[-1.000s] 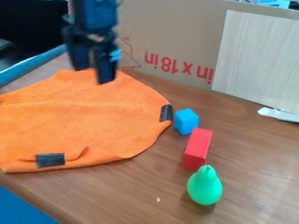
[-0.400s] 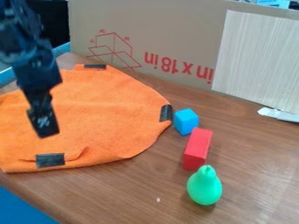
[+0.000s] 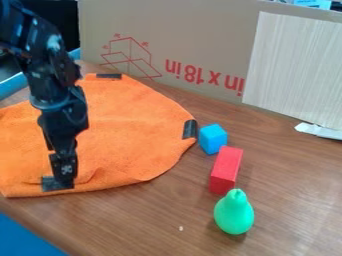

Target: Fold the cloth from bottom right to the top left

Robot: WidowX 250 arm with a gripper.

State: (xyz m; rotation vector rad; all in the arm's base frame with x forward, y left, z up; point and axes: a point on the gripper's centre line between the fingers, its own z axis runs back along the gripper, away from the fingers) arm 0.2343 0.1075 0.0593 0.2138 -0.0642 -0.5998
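The black gripper (image 3: 64,181) hangs from the upper left over the near edge of the cloth, its tip at the dark tape patch there. Orange cloth (image 3: 127,135) lies spread out on the left half of the table, slightly wrinkled near that patch. Dark tape patches also mark its top edge and its right edge. Whether the gripper touches the cloth or holds it, I cannot tell.
Right of the cloth stand a blue cube (image 3: 213,138), a red block (image 3: 226,170) and a green pear-shaped toy (image 3: 234,212). A cardboard panel (image 3: 200,40) rises along the back of the wooden table (image 3: 147,225).
The gripper has come from the cloth's top edge, over its left part, down to the near tape patch. The cloth and the toys have kept their places.
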